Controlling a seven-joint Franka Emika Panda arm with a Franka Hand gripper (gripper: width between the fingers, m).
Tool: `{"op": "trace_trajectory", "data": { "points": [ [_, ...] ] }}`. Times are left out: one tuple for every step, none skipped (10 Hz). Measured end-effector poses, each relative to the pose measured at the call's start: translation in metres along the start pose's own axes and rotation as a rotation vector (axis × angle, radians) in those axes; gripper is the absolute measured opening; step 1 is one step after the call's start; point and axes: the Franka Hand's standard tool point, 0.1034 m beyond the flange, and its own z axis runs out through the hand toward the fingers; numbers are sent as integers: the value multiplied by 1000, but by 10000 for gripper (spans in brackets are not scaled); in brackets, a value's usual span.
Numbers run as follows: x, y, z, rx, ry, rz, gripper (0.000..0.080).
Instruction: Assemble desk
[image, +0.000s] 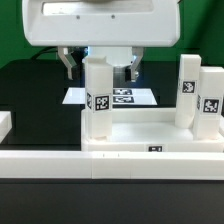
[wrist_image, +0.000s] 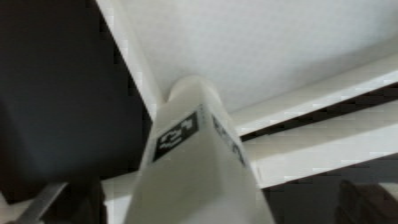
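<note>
The white desk top (image: 150, 135) lies flat, its rim toward the camera. One tagged square leg (image: 98, 98) stands upright at its corner on the exterior view's left. Two more tagged legs (image: 187, 90) (image: 210, 106) stand at the exterior view's right end. My gripper (image: 99, 68) hangs over the left leg, open, with a grey finger on each side of the leg's top. In the wrist view the leg (wrist_image: 192, 150) runs up between my fingers (wrist_image: 43, 203) with a gap on both sides, and the desk top (wrist_image: 285, 50) lies beyond it.
The marker board (image: 125, 97) lies on the black table behind the desk top. A long plain white rail (image: 100, 165) runs along the front. A white block (image: 5, 125) sits at the exterior view's left edge.
</note>
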Motion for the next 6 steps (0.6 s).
{"op": "trace_trajectory", "data": {
  "points": [
    [0, -1, 0, -8, -2, -98, 649],
    [-1, -2, 1, -15, -4, -159, 649],
    [-1, -2, 1, -17, -5, -201, 649],
    [-1, -1, 1, -29, -8, -301, 649],
    [-1, 1, 1, -37, -11, -384, 649],
    [0, 5, 0, -37, -13, -478, 649]
  ]
}}
